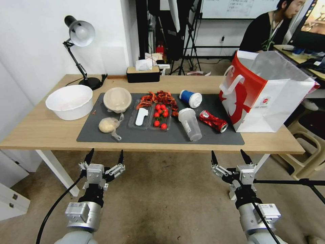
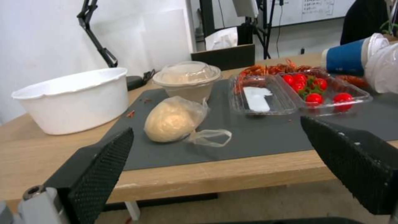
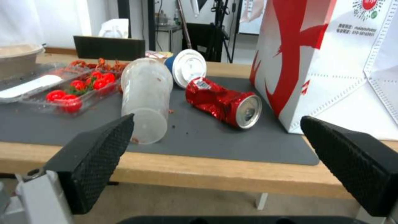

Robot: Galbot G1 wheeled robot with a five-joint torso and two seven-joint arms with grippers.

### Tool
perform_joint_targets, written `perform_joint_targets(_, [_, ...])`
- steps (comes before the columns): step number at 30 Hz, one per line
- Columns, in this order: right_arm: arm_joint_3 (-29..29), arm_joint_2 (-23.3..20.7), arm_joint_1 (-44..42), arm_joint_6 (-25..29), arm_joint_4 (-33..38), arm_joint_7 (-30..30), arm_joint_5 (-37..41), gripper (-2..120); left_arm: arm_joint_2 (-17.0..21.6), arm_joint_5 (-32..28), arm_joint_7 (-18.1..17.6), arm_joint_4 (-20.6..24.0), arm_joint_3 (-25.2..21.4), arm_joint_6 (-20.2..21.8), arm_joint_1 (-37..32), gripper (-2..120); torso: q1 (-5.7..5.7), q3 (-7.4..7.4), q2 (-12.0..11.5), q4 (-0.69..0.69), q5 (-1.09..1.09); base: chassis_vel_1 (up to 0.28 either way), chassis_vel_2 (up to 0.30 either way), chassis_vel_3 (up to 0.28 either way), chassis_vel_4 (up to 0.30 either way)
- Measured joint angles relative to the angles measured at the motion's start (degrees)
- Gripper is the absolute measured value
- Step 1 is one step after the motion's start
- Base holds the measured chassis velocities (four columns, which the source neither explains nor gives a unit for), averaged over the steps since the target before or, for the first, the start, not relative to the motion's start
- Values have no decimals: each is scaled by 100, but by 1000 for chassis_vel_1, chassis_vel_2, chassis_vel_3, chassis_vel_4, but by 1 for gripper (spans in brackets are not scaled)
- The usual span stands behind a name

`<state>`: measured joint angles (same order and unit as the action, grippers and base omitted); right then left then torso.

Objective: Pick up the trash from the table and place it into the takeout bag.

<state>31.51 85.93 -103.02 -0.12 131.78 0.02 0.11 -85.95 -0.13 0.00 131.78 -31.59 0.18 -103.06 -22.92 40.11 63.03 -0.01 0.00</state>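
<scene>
Currently pre-pick: left gripper (image 1: pixel 104 156) and right gripper (image 1: pixel 231 156), both spread and empty, short of the table (image 1: pixel 40 130); next calls for reaching the crushed red can (image 1: pixel 213 121) beside the takeout bag (image 1: pixel 267 98).

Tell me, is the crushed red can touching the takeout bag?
Apart. In the right wrist view, a strip of dark grey mat shows between the crushed red can and the takeout bag; the head view shows the same gap.
</scene>
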Motion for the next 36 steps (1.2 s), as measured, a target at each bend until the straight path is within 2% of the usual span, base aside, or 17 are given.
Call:
perform_joint_targets(2, [1, -2, 16, -15, 1, 3, 15, 100, -2, -30, 7, 2, -17, 42, 16, 100, 0, 0, 0, 1, 0, 0, 0, 0, 0])
perform_joint_targets(3, [5, -10, 48, -59, 1, 12, 53, 100, -11, -133, 29, 11, -87, 197, 76, 100, 0, 0, 0, 1, 0, 0, 0, 0, 0])
perform_joint_targets(6, [12, -17, 83, -96, 3, 21, 90, 100, -13, -157, 35, 14, -96, 222, 94, 100, -1, 0, 0, 1, -1, 0, 0, 0, 0])
perform_joint_targets(9, [154, -158, 599, -683, 17, 166, 659, 100, -51, -589, 138, 63, -382, 808, 337, 100, 0, 0, 0, 1, 0, 0, 0, 0, 0])
perform_joint_targets(10, [154, -158, 599, -683, 17, 166, 659, 100, -51, -589, 138, 63, -382, 808, 337, 100, 0, 0, 0, 1, 0, 0, 0, 0, 0])
perform_joint_targets(13, [346, -336, 1260, -1451, 49, 360, 1396, 100, -100, -1099, 266, 127, -711, 1515, 615, 100, -1, 0, -1, 1, 1, 0, 0, 0, 0])
perform_joint_targets(14, [346, -336, 1260, -1451, 49, 360, 1396, 100, -100, -1099, 266, 127, -711, 1515, 615, 100, -1, 0, -1, 1, 1, 0, 0, 0, 0])
perform_joint_targets(15, [414, -402, 1500, -1722, 62, 429, 1656, 100, -120, -1299, 317, 153, -838, 1791, 722, 100, -1, 0, 0, 3, 1, 0, 0, 0, 0])
perform_joint_targets(17, [413, -490, 1629, -1819, 59, 462, 1874, 100, -148, -1579, 402, 165, -1021, 2089, 857, 100, -2, 1, -1, -2, 1, 0, 0, 0, 0])
perform_joint_targets(18, [380, -573, 1692, -1804, 38, 470, 1997, 100, -167, -1704, 451, 164, -1103, 2172, 907, 100, -1, 0, 0, 1, 0, 0, 0, 0, 0])
perform_joint_targets(23, [307, -710, 1791, -1753, -32, 475, 2169, 100, -183, -1756, 484, 147, -1137, 2183, 920, 100, -1, 0, 0, 1, 1, 0, 0, 0, 0])
perform_joint_targets(30, [64, -1164, 2132, -1622, -435, 442, 2654, 100, -189, -1729, 517, 86, -1096, 2103, 941, 100, -1, 0, -1, 2, 1, 0, 0, 0, 0])
perform_joint_targets(32, [26, -1237, 2193, -1603, -524, 441, 2720, 100, -176, -1723, 522, 65, -1068, 2100, 966, 100, -1, 0, 0, -3, -1, 0, 0, 0, 0])
perform_joint_targets(36, [-368, -1465, 2604, -1595, -943, 456, 2970, 100, -191, -1679, 526, 40, -1054, 2073, 957, 100, -1, 0, -1, 2, 0, 0, 0, 0, 0])
